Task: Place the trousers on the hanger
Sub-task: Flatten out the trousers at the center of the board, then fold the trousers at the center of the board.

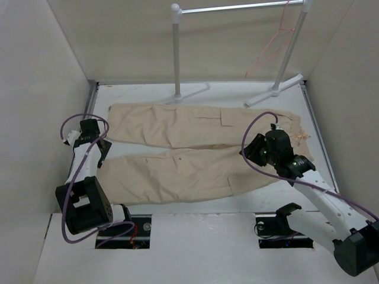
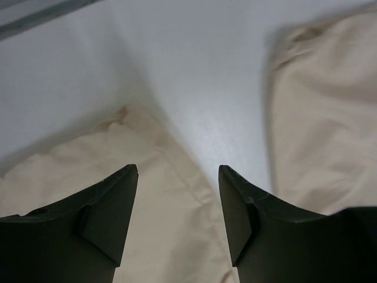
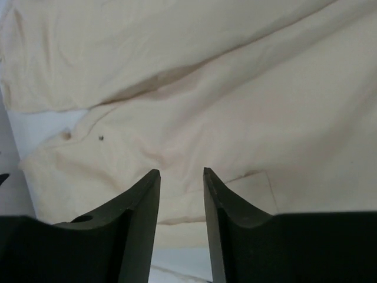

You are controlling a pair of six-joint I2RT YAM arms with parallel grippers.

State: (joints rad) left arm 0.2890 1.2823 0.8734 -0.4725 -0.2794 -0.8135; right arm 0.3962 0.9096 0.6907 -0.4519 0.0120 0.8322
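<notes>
Trousers (image 1: 189, 154) matt beige cloth, creased. Table (image 1: 237, 89) smooth white, faint sheen. Hanger (image 1: 280, 27) thin pink wire. Rack bar (image 1: 237, 8) shiny metal.

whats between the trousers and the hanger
In the top external view, the white rack plants its feet on the table between the trousers and the hanger, which hangs from the rack's bar. The rest of that stretch is bare table.

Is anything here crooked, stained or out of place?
Little stands out. The trousers lie flat on the table, legs apart. The pink hanger hangs tilted rather than level near the right end of the rack, and the left wrist view shows a brownish mark at one leg's hem.
</notes>
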